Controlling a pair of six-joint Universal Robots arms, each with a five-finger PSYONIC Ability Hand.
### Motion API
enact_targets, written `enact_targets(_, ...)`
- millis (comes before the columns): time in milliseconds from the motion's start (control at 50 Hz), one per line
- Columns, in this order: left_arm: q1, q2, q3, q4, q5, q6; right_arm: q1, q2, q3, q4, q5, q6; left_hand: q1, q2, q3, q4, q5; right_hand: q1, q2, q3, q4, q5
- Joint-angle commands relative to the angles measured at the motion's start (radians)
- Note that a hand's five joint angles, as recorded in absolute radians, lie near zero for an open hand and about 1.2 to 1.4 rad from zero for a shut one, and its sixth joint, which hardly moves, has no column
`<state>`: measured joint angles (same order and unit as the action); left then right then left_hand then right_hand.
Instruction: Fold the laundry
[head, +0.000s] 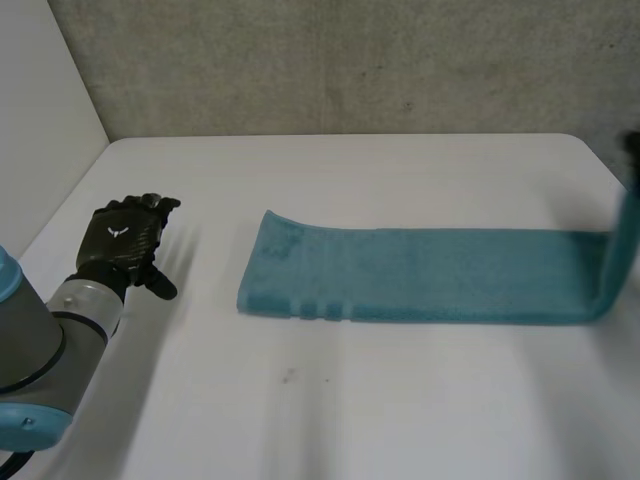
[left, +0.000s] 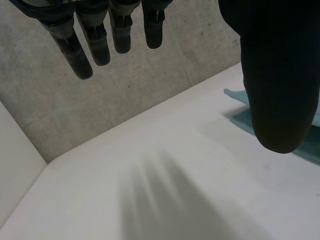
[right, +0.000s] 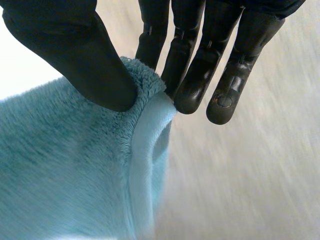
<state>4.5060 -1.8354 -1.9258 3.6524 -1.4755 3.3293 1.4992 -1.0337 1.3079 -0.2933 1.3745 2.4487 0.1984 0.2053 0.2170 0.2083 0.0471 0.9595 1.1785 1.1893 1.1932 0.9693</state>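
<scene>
White table (head: 330, 400) takes up most of your head view, with a rough grey wall (head: 350, 60) across the upper part of the frame. Your left arm (head: 40, 340) comes in from the lower left corner and ends in the left hand (head: 125, 240). That hand sits low over bare table at the left middle of the frame, well apart from the cloth. In its wrist view the fingers (left: 82, 55) hang straight and relaxed, with the thumb set apart from them and nothing between. That hand is open and empty, and I'd say it is parked there to stay out of the way of the fold.

Moving right, the towel (head: 420, 275) is a long teal strip lying flat across the middle of the frame. Its left end, with a ribbed band, sits left of centre, and its length runs out to the right edge. There the right end bends up off the table and rises steeply along the right edge of the frame. Your right hand (right: 75, 55) is what holds it up. In the right wrist view its thumb presses the plush cloth against the fingers at the hemmed edge, so that hand is closed in a pinch on the towel's end.

The lift looks meant to carry that end over toward the left end and halve the strip. For that you would need the pinch to hold and the flat part not to drag along the table.
</scene>
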Motion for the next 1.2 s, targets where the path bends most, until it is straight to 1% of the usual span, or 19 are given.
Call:
enact_targets(20, 0.007, 0.005, 0.001, 0.000, 0.000, -0.001, 0.364, -0.005, -0.099, -0.006, -0.006, 0.016, -0.024, -0.031, -0.042, -0.034, -0.047, 0.437, 0.218, 0.207, 0.203, 0.252)
enact_targets(100, 0.007, 0.005, 0.001, 0.000, 0.000, -0.001, 0.548, 0.047, -0.157, -0.009, -0.014, 0.016, -0.024, -0.031, -0.042, -0.034, -0.047, 0.437, 0.218, 0.207, 0.203, 0.252)
enact_targets(120, 0.007, 0.005, 0.001, 0.000, 0.000, -0.001, 0.549, 0.047, -0.157, -0.009, -0.014, 0.016, -0.024, -0.031, -0.042, -0.034, -0.047, 0.437, 0.218, 0.207, 0.203, 0.252)
enact_targets(160, 0.005, 0.005, 0.001, 0.000, 0.000, -0.001, 0.661, 0.127, -0.203, -0.006, -0.017, 0.016, -0.024, -0.031, -0.042, -0.034, -0.047, 0.437, 0.218, 0.207, 0.203, 0.252)
enact_targets(180, 0.005, 0.005, 0.001, 0.000, -0.002, -0.001, 0.662, 0.127, -0.203, -0.006, -0.017, 0.016, -0.024, -0.031, -0.042, -0.034, -0.047, 0.437, 0.218, 0.207, 0.203, 0.252)
enact_targets(200, 0.005, 0.005, 0.001, 0.000, -0.002, -0.001, 0.775, 0.217, -0.241, -0.006, -0.034, 0.016, -0.024, -0.031, -0.042, -0.034, -0.047, 0.437, 0.218, 0.207, 0.203, 0.252)
enact_targets(360, 0.004, 0.005, 0.001, 0.000, 0.000, -0.001, 0.900, 0.386, -0.251, 0.012, -0.025, 0.013, -0.024, -0.031, -0.042, -0.034, -0.047, 0.437, 0.218, 0.207, 0.203, 0.252)
enact_targets(400, -0.004, 0.005, 0.004, -0.001, 0.004, 0.001, 0.908, 0.394, -0.248, 0.025, -0.025, 0.016, -0.024, -0.031, -0.042, -0.034, -0.047, 0.347, 0.128, 0.117, 0.113, 0.162)
enact_targets(420, -0.007, 0.005, 0.007, -0.003, 0.004, 0.001, 0.906, 0.391, -0.248, 0.038, -0.019, 0.015, -0.024, -0.031, -0.042, -0.034, -0.047, -0.089, -0.308, -0.319, -0.323, -0.274)
enact_targets(440, -0.008, 0.005, 0.008, -0.003, 0.006, 0.001, 0.894, 0.379, -0.248, 0.049, -0.005, 0.019, -0.024, -0.031, -0.042, -0.034, -0.047, -0.500, -0.719, -0.730, -0.734, -0.685)
enact_targets(460, -0.010, 0.008, 0.014, -0.003, 0.007, 0.001, 0.894, 0.379, -0.248, 0.049, -0.005, 0.019, -0.024, -0.031, -0.042, -0.034, -0.047, -0.505, -0.724, -0.734, -0.738, -0.689)
enact_targets(480, -0.010, 0.011, 0.018, -0.003, 0.009, 0.001, 0.889, 0.353, -0.248, 0.057, 0.027, 0.026, -0.024, -0.031, -0.042, -0.034, -0.047, -0.785, -1.004, -1.015, -1.019, -0.969)
enact_targets(560, -0.019, 0.018, 0.034, -0.003, 0.012, 0.003, 0.840, 0.189, -0.213, 0.071, 0.121, 0.116, -0.024, -0.031, -0.042, -0.034, -0.047, -0.785, -1.004, -1.015, -1.019, -0.969)
enact_targets(700, -0.168, -0.008, 0.159, -0.006, 0.014, 0.002, 0.692, 0.005, -0.040, 0.085, 0.127, 0.340, -0.024, -0.031, -0.042, -0.034, -0.047, -0.785, -1.004, -1.015, -1.019, -0.969)
enact_targets(820, -0.301, -0.126, 0.286, -0.030, 0.017, 0.001, 0.511, -0.091, 0.177, 0.137, 0.083, 0.447, -0.020, -0.027, -0.039, -0.030, -0.043, -0.785, -1.004, -1.015, -1.019, -0.969)
enact_targets(1000, -0.349, -0.318, 0.439, -0.092, 0.015, 0.003, 0.333, -0.106, 0.362, 0.120, -0.031, 0.449, -0.020, -0.027, -0.039, -0.030, -0.043, -0.785, -1.004, -1.015, -1.019, -0.969)
enact_targets(1120, -0.338, -0.416, 0.511, -0.104, 0.000, 0.007, 0.279, -0.088, 0.413, 0.059, -0.055, 0.440, -0.017, -0.024, -0.036, -0.027, -0.040, -0.637, -0.856, -0.867, -0.871, -0.821)
enact_targets(1180, -0.326, -0.427, 0.515, -0.106, -0.014, 0.007, 0.259, -0.060, 0.424, 0.039, -0.054, 0.431, -0.014, -0.021, -0.033, -0.024, -0.037, -0.368, -0.587, -0.597, -0.601, -0.552)
enact_targets(1200, -0.309, -0.426, 0.508, -0.110, -0.028, 0.009, 0.251, -0.045, 0.421, 0.031, -0.055, 0.431, -0.014, -0.021, -0.033, -0.024, -0.037, -0.131, -0.350, -0.361, -0.365, -0.316)
